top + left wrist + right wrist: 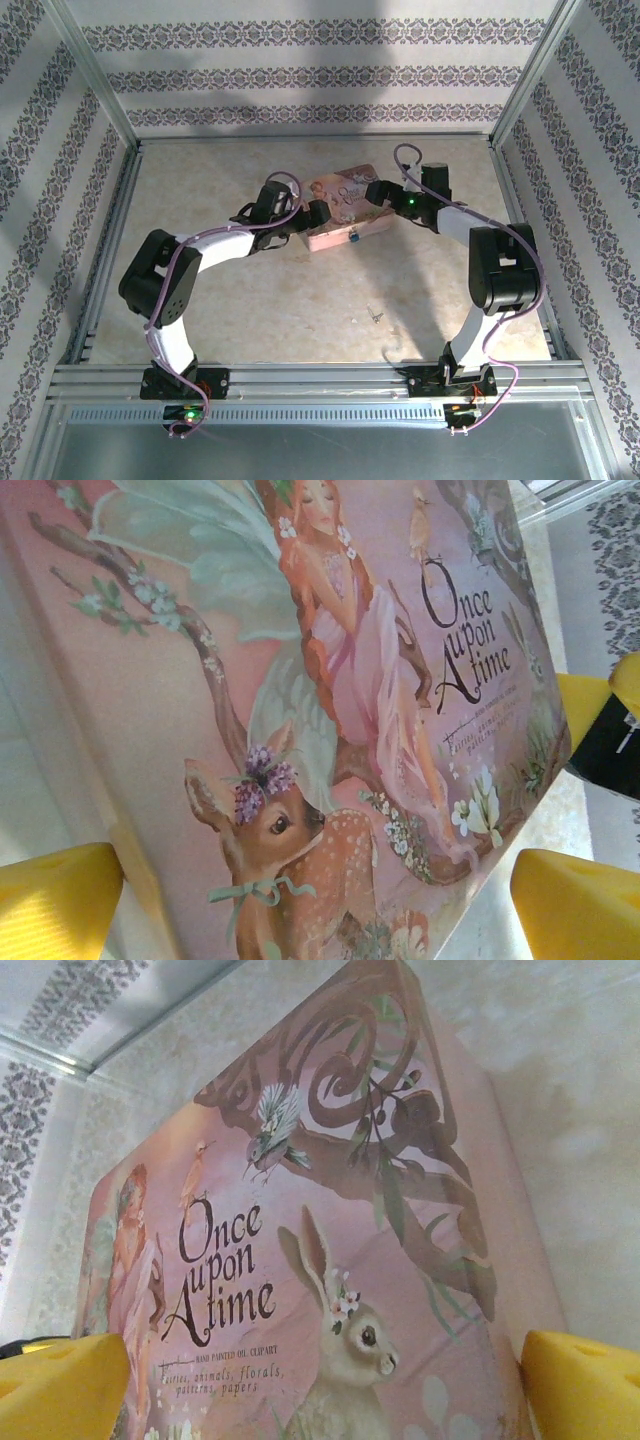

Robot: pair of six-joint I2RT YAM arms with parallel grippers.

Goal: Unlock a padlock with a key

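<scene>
I am looking down on the desk [250, 320], and the biggest thing on it is the pink picture tin [343, 205], lying flat between my two arms. I am holding the left fingers [60, 905] spread wide at the tin's left end and the right fingers [60, 1390] equally wide at its far right corner. Both pairs are released and gripping nothing, the printed lid [180, 710] showing between each pair. Whether any of them is brushing the tin's edge I cannot tell, since the wrist views are sitting so close to the lid.

The padlock [353, 238] is showing as a small bluish speck on the tin's near wall, between the two pairs of fingers and a little on the base side of both, touching neither. What I am taking for the key [376, 317] is lying flat on the desk, well apart from the tin, behind the right fingers toward that arm's base.

I am judging this as the very start: framing up the tin, with the key not yet picked up. The next move is calling for both pairs of fingers to close on the tin, while the key stays lying on the desk.
</scene>
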